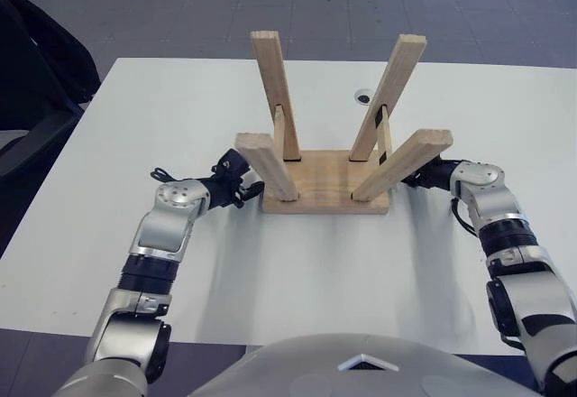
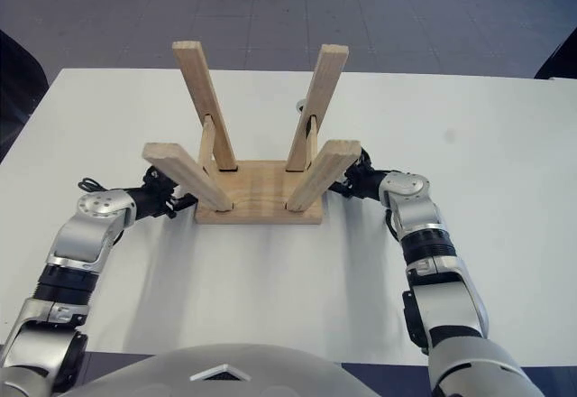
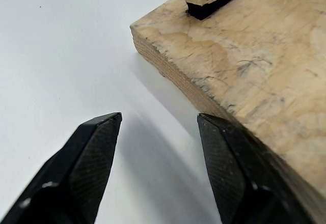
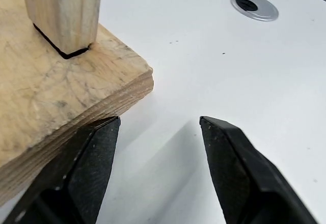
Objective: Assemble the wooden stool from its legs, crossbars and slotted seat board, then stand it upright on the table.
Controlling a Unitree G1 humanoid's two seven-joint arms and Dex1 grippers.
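Observation:
The wooden stool lies upside down in mid-table, its slotted seat board (image 1: pixel 325 195) flat on the white table (image 1: pixel 297 271). Its legs (image 1: pixel 269 72) point up and splay outward, with thin crossbars (image 1: pixel 288 133) between the far and near legs. My left gripper (image 1: pixel 247 189) is low at the board's left edge. It is open, and one finger (image 3: pixel 229 163) lies along the board's side (image 3: pixel 183 81), with bare table between the fingers. My right gripper (image 1: pixel 417 177) is at the board's right edge, also open, one finger (image 4: pixel 89 163) by the board's corner (image 4: pixel 127 89).
A round cable grommet (image 1: pixel 364 97) is set in the table behind the stool and shows again as a grommet (image 4: pixel 253 6) in the right wrist view. A dark chair (image 1: pixel 36 81) stands off the table's left side. Bare table lies in front of the stool.

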